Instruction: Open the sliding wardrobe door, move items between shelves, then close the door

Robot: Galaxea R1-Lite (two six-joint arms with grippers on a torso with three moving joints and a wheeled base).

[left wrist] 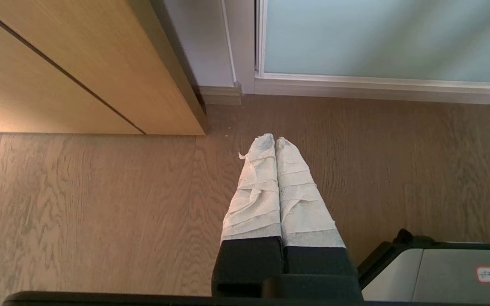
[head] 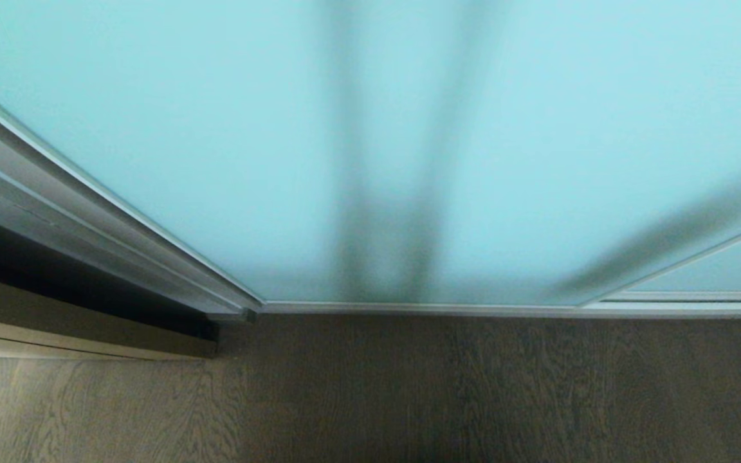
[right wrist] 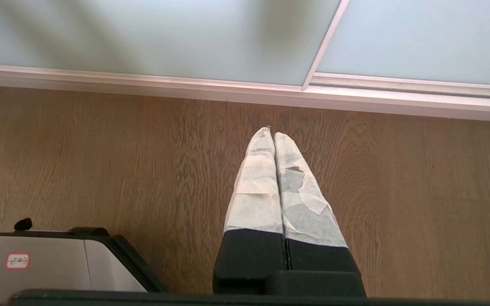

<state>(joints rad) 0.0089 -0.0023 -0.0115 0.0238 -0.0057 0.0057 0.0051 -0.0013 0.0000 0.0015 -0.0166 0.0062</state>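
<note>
The sliding wardrobe door (head: 370, 148), a frosted pale-blue glass panel in a slim silver frame, fills the head view and stands closed down to the floor track. It also shows in the left wrist view as the door (left wrist: 389, 38) and in the right wrist view as the door (right wrist: 151, 38). My left gripper (left wrist: 275, 139) hangs over the wood floor, pointing down, shut and empty, its fingers wrapped in white tape. My right gripper (right wrist: 272, 132) hangs the same way, shut and empty. Neither gripper shows in the head view. The items and the shelves are hidden behind the door.
A second glass panel (head: 724, 267) overlaps at the right. A silver frame post (head: 87, 218) runs along the door's left edge, with a tan wood door (left wrist: 79, 63) beside it. My base's grey corner (left wrist: 445, 272) sits near the left gripper. Wood floor (head: 409, 392) lies in front.
</note>
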